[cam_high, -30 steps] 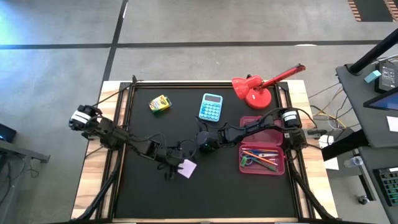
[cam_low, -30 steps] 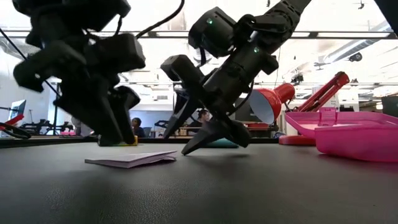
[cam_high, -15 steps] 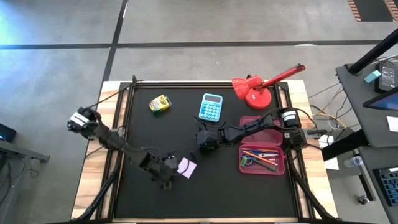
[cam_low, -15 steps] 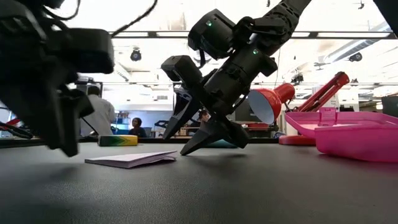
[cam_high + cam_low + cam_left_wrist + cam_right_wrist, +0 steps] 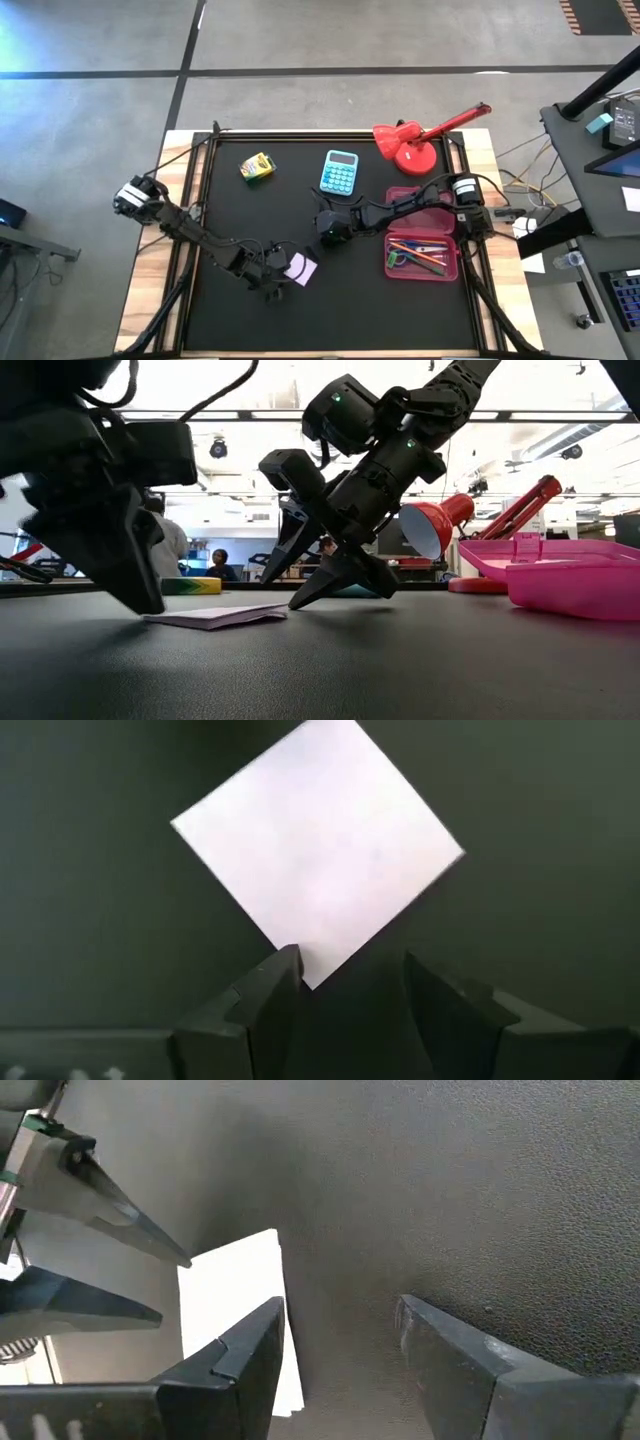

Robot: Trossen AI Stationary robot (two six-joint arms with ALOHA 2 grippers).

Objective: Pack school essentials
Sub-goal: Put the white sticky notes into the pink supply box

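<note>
— Two grippers show. Our left gripper point(image 5: 345, 982) has its fingers parted and empty, one corner of the pink paper note point(image 5: 318, 854) lying between the tips.

— Since half a second ago it has slid closer to the note; the note lies where it did. Our right gripper point(image 5: 340, 1348) hangs gaping nearby, unchanged.

— Beyond, we see the black table point(image 5: 230, 205), the pink case point(image 5: 423, 245) holding pens and scissors, the yellow-green box point(image 5: 257, 166), calculator point(image 5: 339, 172) and red lamp point(image 5: 415, 140).

— A person point(image 5: 168, 545) stands in the room behind.
</note>
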